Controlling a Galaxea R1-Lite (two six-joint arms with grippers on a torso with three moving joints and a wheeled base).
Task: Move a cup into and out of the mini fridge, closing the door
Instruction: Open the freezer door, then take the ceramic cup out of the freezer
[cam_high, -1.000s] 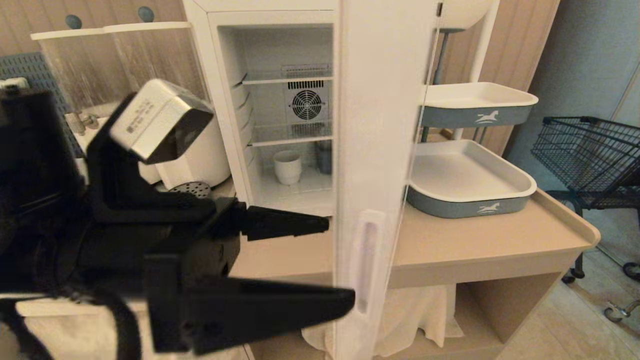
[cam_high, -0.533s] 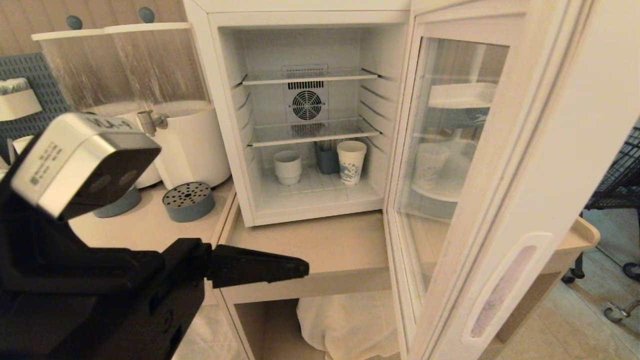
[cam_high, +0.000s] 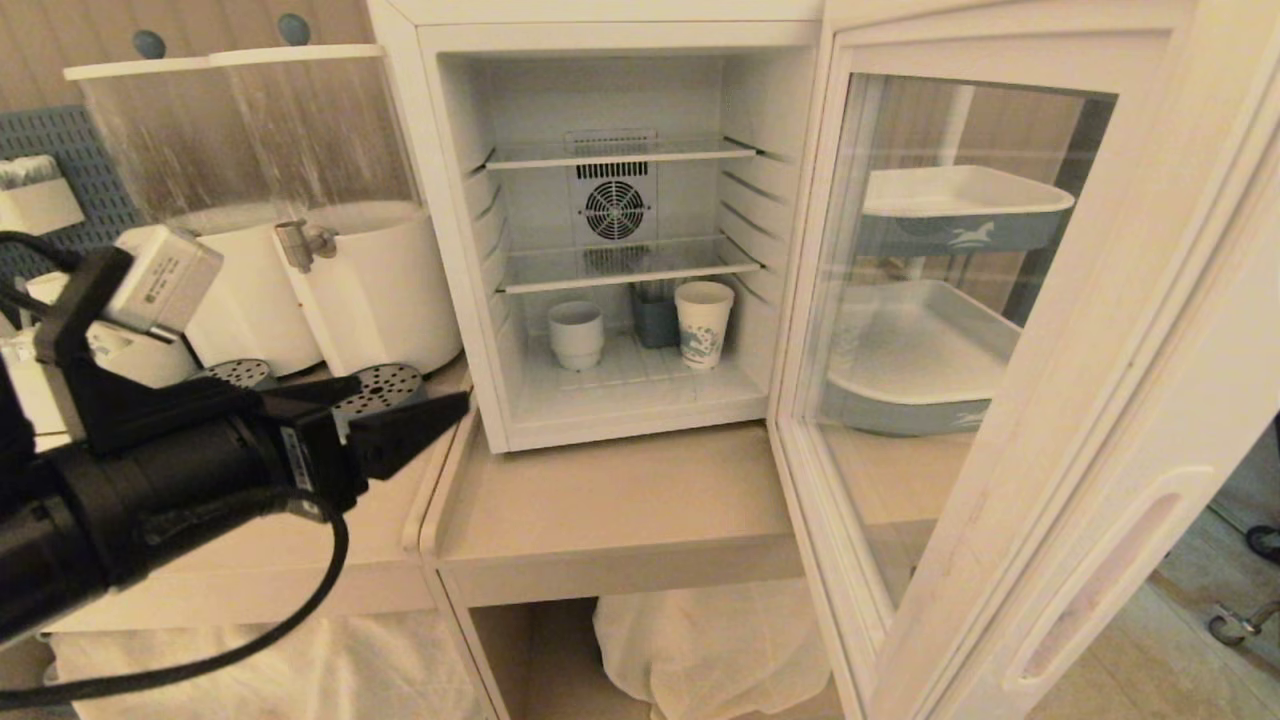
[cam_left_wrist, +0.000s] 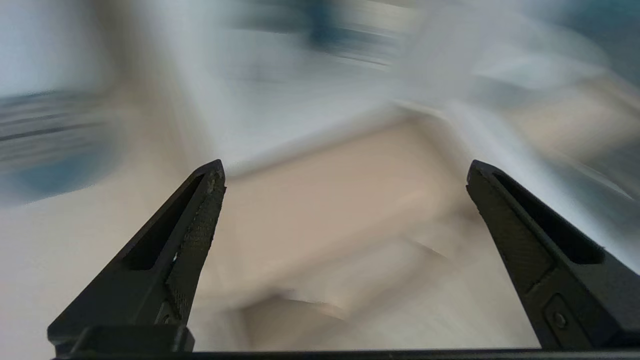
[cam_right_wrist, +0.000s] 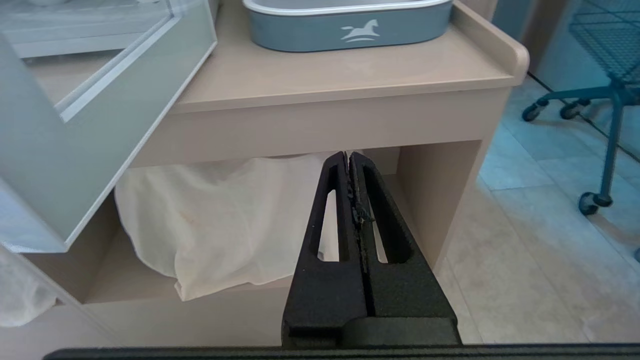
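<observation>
Nearest the camera, the left gripper (cam_high: 400, 415) hovers over the counter (cam_high: 620, 500) just left of the fridge (cam_high: 440, 200), its jaws spread wide and holding nothing. The right gripper (cam_right_wrist: 350, 165) hangs low in front of the counter's open underside, jaws pressed together on nothing, apparently parked.

The door (cam_high: 1050, 400) stands swung fully open to the right, its glass showing the stacked trays (cam_high: 950, 190) behind it. Beyond the left gripper sit two white drink dispensers (cam_high: 380, 290) and round perforated lids (cam_high: 385, 385).

Deeper in, on the fridge floor under the lower glass shelf, the cup (cam_high: 576, 335) stands upright at the left, well apart from a blue-patterned paper cup (cam_high: 702, 322) at the right, with a small dark container (cam_high: 655, 315) between and behind them.

As I read it, the cup is already inside and the door is open, so what is left is to reach in, take the cup out, set it down and shut the door.
</observation>
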